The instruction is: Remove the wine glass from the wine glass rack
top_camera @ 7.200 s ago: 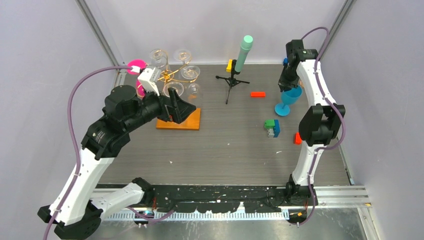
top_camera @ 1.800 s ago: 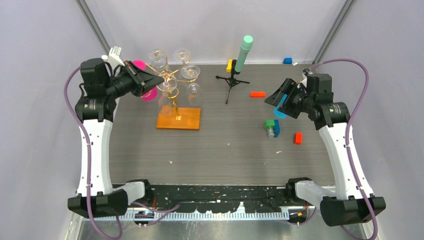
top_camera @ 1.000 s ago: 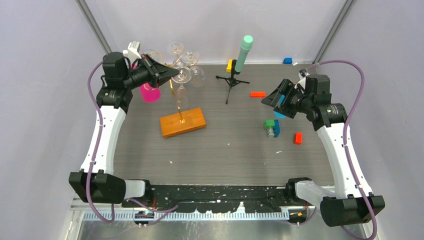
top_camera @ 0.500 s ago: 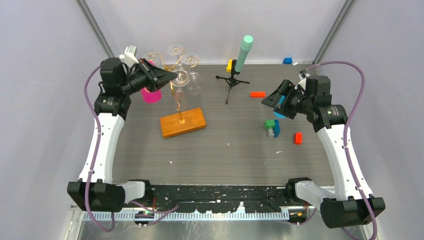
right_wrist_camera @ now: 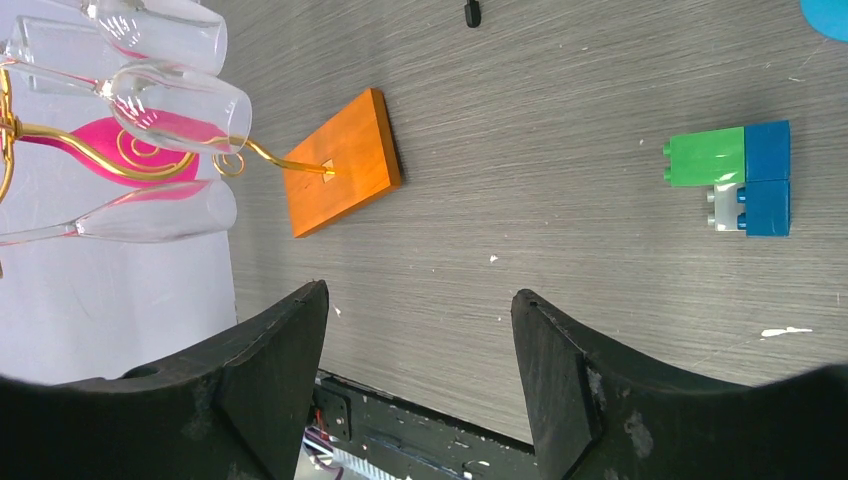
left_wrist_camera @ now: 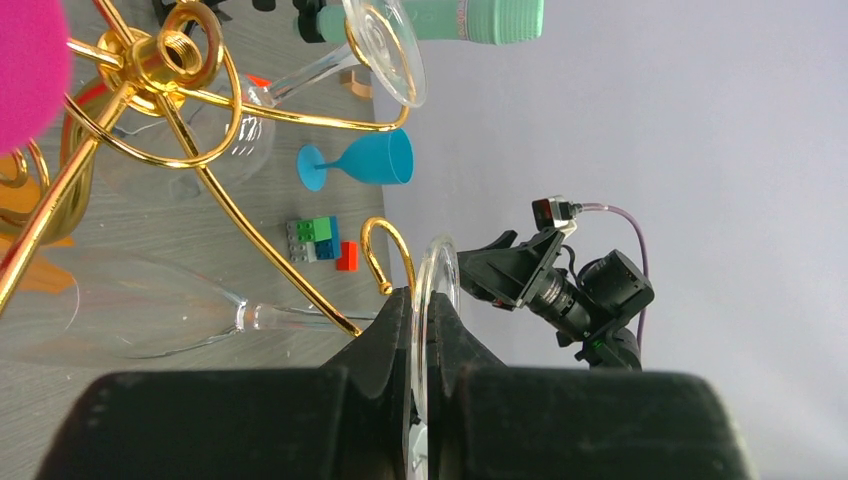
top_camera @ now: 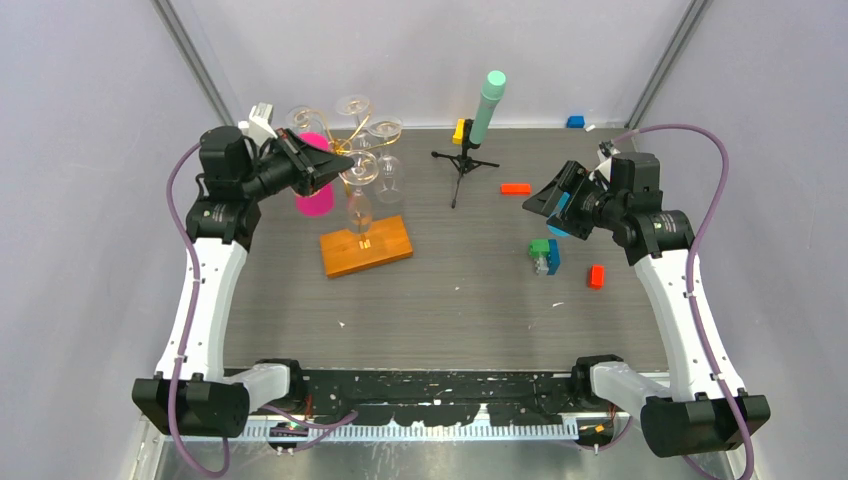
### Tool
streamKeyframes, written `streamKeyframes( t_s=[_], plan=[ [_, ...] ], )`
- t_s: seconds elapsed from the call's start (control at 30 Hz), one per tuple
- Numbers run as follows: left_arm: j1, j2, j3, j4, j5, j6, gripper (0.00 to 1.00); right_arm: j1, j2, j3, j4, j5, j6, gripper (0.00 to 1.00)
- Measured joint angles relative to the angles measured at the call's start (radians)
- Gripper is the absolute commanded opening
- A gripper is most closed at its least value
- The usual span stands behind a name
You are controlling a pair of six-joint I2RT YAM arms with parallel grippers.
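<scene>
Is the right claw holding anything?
No, the right gripper is open, and only the table shows in its gap.

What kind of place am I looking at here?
Probably a robot lab test cell: a left arm and right arm bolted at a table's edge, plain lavender walls closing it in, and mismatched props like a wine glass rack, toy bricks and a tripod.

1. Bright, even, diffuse light; the tabletop [top_camera: 480, 290] around the wine glass rack [top_camera: 366, 247] shows only faint, soft shadows.
2. Small white highlights glint on the glasses hanging from the rack; no harsh glare.
3. Left wrist view: the left hand [left_wrist_camera: 425, 320] clamping the wine glass [left_wrist_camera: 436, 270], and the pink cup [left_wrist_camera: 25, 60] on the rack, are blurred.
</scene>
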Motion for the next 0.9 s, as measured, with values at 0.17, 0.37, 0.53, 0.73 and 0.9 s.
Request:
streamKeyframes(
  t_s=[0.17, 0.37, 0.53, 0.73, 0.9],
  plan=[
    [0.000, -0.016, -0.002, -0.017, 0.000, 0.000, 0.00, 0.000, 0.000, -0.002, 0.000, 0.000, 0.003, 0.73],
    [0.000, -0.040, -0.004, -0.026, 0.000, 0.000, 0.00, 0.000, 0.000, -0.002, 0.000, 0.000, 0.011, 0.73],
    [0.000, -0.053, -0.004, -0.040, 0.000, 0.000, 0.00, 0.000, 0.000, -0.005, 0.000, 0.000, 0.016, 0.73],
    [0.000, -0.077, -0.014, -0.047, -0.001, 0.000, 0.00, 0.000, 0.000, -0.006, 0.000, 0.000, 0.019, 0.73],
    [0.000, -0.086, -0.016, -0.053, -0.003, 0.000, 0.00, 0.000, 0.000, -0.006, 0.000, 0.000, 0.019, 0.73]
  ],
)
